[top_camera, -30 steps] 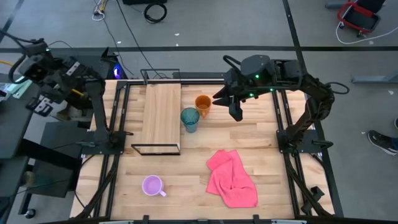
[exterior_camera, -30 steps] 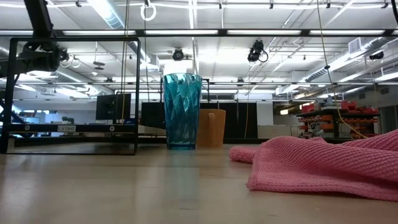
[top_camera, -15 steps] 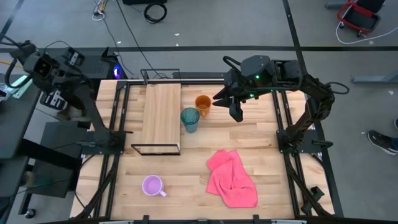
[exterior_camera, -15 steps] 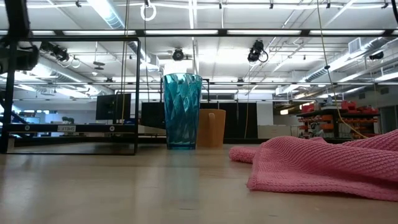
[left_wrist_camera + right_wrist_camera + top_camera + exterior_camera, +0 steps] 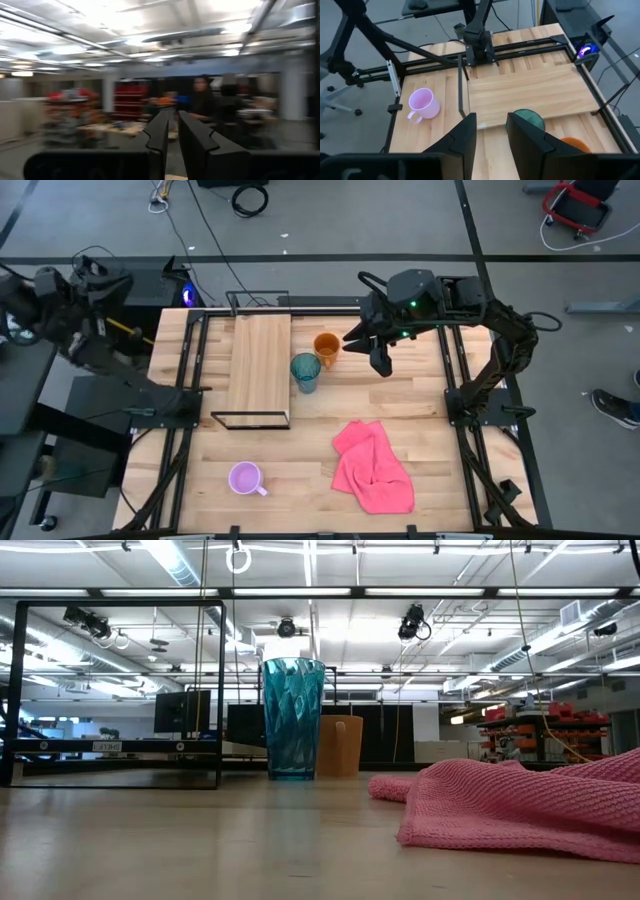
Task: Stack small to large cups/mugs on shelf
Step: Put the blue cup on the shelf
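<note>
1. From above, all three vessels showed at once: the teal tumbler (image 5: 305,372) and the orange mug (image 5: 326,346) stood just beside each other on the bench (image 5: 440,490), next to the long edge of the shelf (image 5: 259,363), while the lilac mug (image 5: 245,478) sat alone, well apart, near the bench's front edge.
2. The level camera lost the lilac mug; it showed the teal tumbler (image 5: 293,718) upright with the orange mug (image 5: 341,746) partly behind it, the shelf's black frame (image 5: 120,690) to one side and a pink cloth (image 5: 530,802) bulking large in the foreground.
3. Only the overhead picture placed the arms. The right claw (image 5: 378,362) hung over the bench just beside the orange mug, its fingers parted a little and grasping nothing.
4. The left claw (image 5: 170,137) was off the bench's left side, aimed at the room; its fingers stood close with a narrow gap, nothing between them.
5. The right wrist camera looked down into the cups: no vessel held another, and the shelf (image 5: 530,95) top was bare.
</note>
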Motion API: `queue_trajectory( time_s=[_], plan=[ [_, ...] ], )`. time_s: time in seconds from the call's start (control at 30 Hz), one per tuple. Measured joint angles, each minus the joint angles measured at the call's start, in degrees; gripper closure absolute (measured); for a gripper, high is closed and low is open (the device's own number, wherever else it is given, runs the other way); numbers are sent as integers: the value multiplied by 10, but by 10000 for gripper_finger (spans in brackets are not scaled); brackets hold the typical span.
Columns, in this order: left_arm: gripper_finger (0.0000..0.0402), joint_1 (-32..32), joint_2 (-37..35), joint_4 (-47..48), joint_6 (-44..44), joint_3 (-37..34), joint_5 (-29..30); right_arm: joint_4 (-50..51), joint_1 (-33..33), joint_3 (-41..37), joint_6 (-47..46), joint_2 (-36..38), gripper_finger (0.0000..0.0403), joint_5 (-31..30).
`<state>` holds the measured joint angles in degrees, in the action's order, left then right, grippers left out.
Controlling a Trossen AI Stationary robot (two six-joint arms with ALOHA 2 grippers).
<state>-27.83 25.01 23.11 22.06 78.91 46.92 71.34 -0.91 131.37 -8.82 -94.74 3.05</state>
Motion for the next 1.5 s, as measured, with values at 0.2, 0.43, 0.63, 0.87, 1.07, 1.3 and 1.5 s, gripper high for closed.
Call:
queue_trajectory(
  time_s=[0.2, 0.43, 0.63, 0.87, 1.07, 1.3, 1.5],
  plan=[
    [349, 155, -16, 18, -4, 6, -1, 14, 0, 0, 0, 0, 286, 5],
    [353, 318, -22, 46, -4, 61, -3, 18, 0, 0, 0, 0, 286, 10],
    [355, 433, -22, 173, -57, 141, -32, 19, 0, 0, 0, 0, 286, 15],
    [350, 567, -23, 302, -128, 235, -190, 18, 0, 0, 10, 0, 286, 15],
    [353, 702, -23, 324, -140, 271, -261, 15, 1, 0, 9, 0, 286, 16],
    [349, 798, -22, 150, -140, 220, -339, 5, 23, 0, -7, 0, 286, 20],
    [351, 798, -18, 76, -171, 155, -391, 1, 47, 0, -29, 0, 286, 20]
  ],
)
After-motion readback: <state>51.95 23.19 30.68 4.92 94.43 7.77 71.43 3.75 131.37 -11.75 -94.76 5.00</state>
